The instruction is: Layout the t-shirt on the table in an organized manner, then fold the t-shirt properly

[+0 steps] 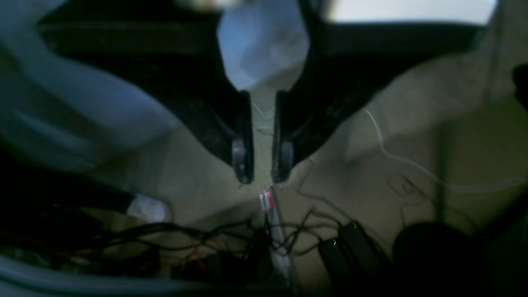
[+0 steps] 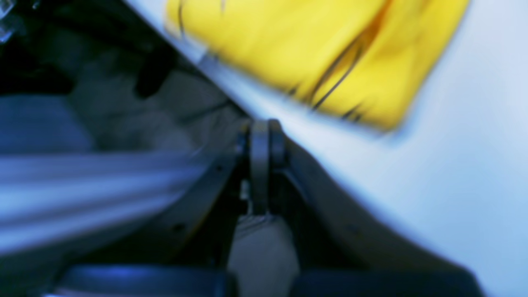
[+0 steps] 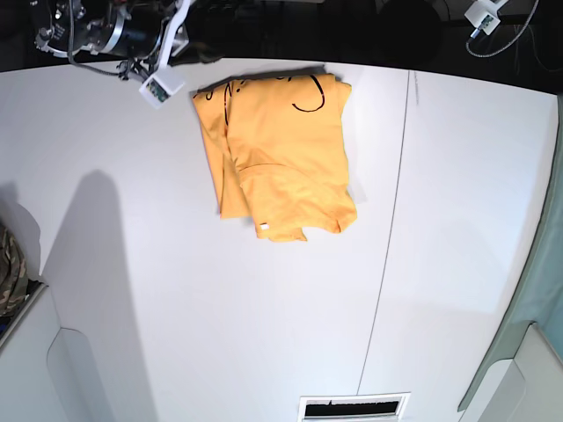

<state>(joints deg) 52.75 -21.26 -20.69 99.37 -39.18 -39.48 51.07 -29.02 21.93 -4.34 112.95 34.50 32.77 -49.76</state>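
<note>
Premises appear to be a robotics lab or test room. Evidence: a large white surface (image 3: 176, 334) with a dark seam; a robot arm (image 3: 106, 35) mounted at the base view's upper left; tangled black cables (image 1: 231, 235) and power bricks (image 1: 350, 247) on a bare floor in the left wrist view's lower half.

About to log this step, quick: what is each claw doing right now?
Left claw: slightly open, a narrow gap shows, holding nothing.
Right claw: shut, holding nothing, off the t-shirt.
</note>
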